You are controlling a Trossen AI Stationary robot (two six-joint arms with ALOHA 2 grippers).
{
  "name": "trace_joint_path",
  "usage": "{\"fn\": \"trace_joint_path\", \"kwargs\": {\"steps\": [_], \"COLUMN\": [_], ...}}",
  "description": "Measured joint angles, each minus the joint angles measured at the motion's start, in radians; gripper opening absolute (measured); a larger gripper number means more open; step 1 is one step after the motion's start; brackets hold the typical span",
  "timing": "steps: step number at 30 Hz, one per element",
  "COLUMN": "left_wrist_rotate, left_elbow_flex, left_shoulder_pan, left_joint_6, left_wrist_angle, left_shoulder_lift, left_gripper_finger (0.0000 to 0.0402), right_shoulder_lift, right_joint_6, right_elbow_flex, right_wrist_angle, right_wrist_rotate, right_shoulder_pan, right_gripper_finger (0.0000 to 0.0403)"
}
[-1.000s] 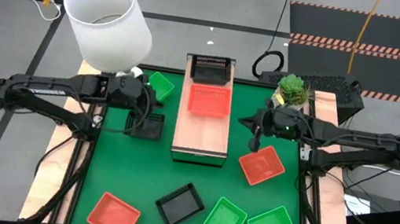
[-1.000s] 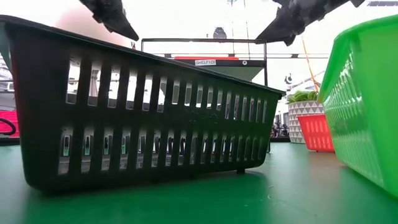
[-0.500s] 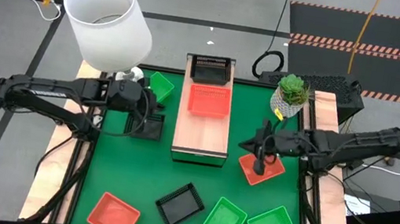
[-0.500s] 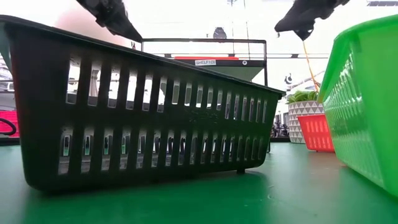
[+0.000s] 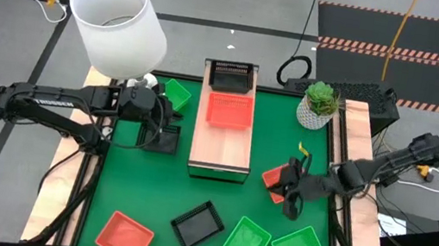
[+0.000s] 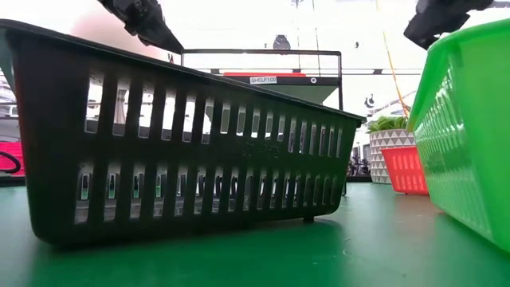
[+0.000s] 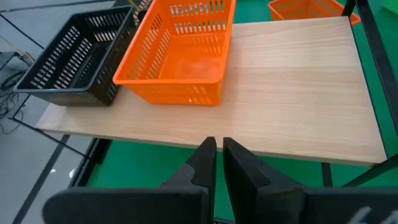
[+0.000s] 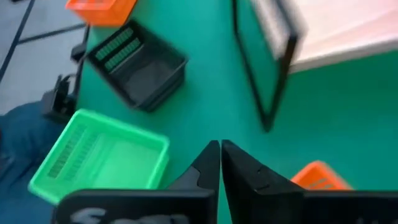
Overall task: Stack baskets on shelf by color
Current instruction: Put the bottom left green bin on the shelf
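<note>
Closest to the front edge of the green table (image 5: 140,190) sit four loose baskets: an orange basket (image 5: 124,237), a black basket (image 5: 198,225) and two green baskets (image 5: 245,245) side by side. A little farther in, the right claw (image 5: 291,205) hangs high over another orange basket (image 5: 279,181), just at its near edge. Its two fingers look pressed together and hold nothing, though the arm seems to be moving, so I am not fully sure.

In the middle stands the shelf (image 5: 220,154). One orange basket (image 5: 229,110) and one black basket (image 5: 232,77) already sit on its far end. The near part is bare wood.

On the left, the left claw (image 5: 156,125) waits beside a black basket (image 5: 162,138), near a green basket (image 5: 177,94). Its fingers (image 7: 206,163) are almost together, with nothing between them.

What could go wrong: with its fingers closed, the right claw may just poke the orange basket and push it away, or knock the green ones beside it
</note>
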Motion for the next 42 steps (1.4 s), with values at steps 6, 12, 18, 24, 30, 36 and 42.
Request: {"fn": "trace_joint_path", "kwargs": {"steps": [6,12,18,24,30,36,42], "left_wrist_rotate": [0.002,0.0,-0.002,-0.011,-0.051,-0.055,-0.057], "left_elbow_flex": [0.0,0.0,0.0,0.0,0.0,0.0,0.0], "left_shoulder_pan": [-0.034,-0.086,-0.132,-0.165,-0.2,-0.222,-0.235], "left_joint_6": [-0.03,-0.066,-0.073,-0.099,-0.113,-0.126,-0.114], "left_wrist_angle": [-0.006,-0.005,0.012,0.024,0.024,0.036,0.087], "left_shoulder_lift": [0.0,0.0,0.0,0.001,0.014,0.024,0.029], "left_gripper_finger": [0.0033,0.0033,0.0033,0.0033,0.0033,0.0033,0.0033], "right_shoulder_lift": [0.084,0.156,0.224,0.297,0.375,0.443,0.458], "right_joint_6": [0.075,0.072,0.067,0.042,-0.029,-0.144,-0.265], "right_elbow_flex": [0.0,0.0,0.0,0.0,0.0,0.0,0.0], "right_wrist_angle": [0.043,0.109,0.137,0.264,0.339,0.406,0.384], "right_wrist_rotate": [-0.007,-0.079,-0.17,-0.243,-0.245,-0.245,-0.267], "right_shoulder_pan": [0.087,0.161,0.217,0.266,0.31,0.318,0.318], "right_gripper_finger": [0.0035,0.006,0.0085,0.0109,0.0129,0.015,0.0152]}}
